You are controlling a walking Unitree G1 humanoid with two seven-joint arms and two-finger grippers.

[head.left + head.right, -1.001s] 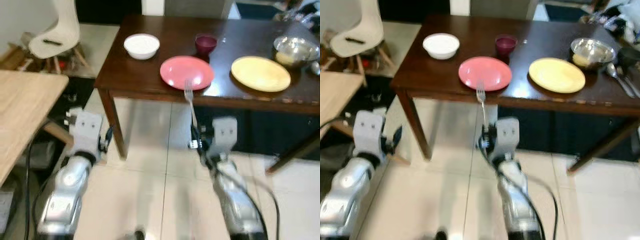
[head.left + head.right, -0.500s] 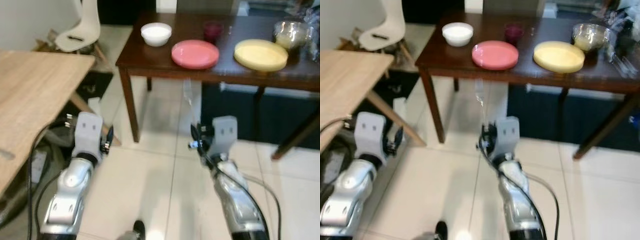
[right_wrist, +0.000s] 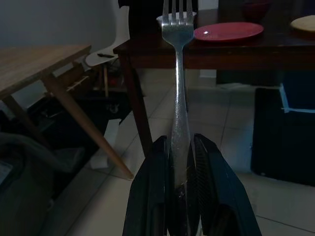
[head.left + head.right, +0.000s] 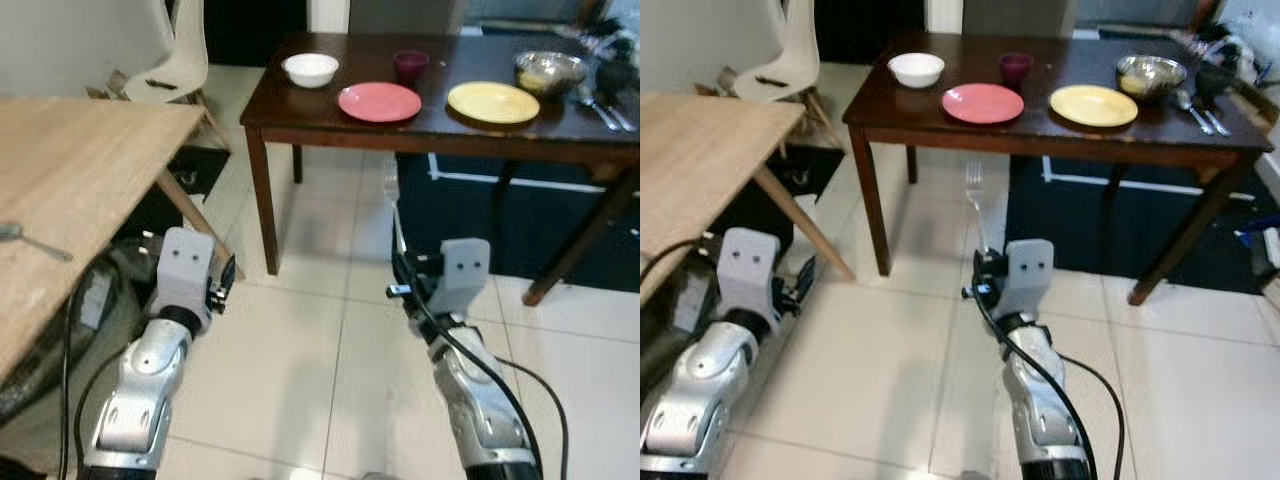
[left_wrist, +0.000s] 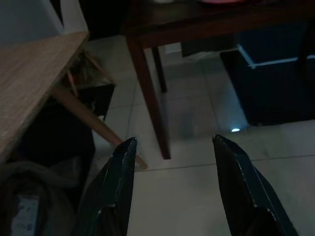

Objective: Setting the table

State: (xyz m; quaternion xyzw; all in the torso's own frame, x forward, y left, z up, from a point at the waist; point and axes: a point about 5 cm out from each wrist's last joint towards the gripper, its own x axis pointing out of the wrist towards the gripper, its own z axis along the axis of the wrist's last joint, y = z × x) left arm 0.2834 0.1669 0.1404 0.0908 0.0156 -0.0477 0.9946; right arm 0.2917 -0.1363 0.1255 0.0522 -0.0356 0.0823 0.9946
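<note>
Above tiled floor (image 4: 890,350), right pincer (image 3: 181,162) grips an upright silver four-tined fork (image 3: 178,73).

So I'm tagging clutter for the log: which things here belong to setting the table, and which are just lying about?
For the job:
right hand gripping the fork
dark table
light wooden table
pink plate
yellow plate
white bowl
maroon cup

Lying about:
white chair
steel bowl

No readable text, labels, numbers anywhere (wrist views dark).
</note>
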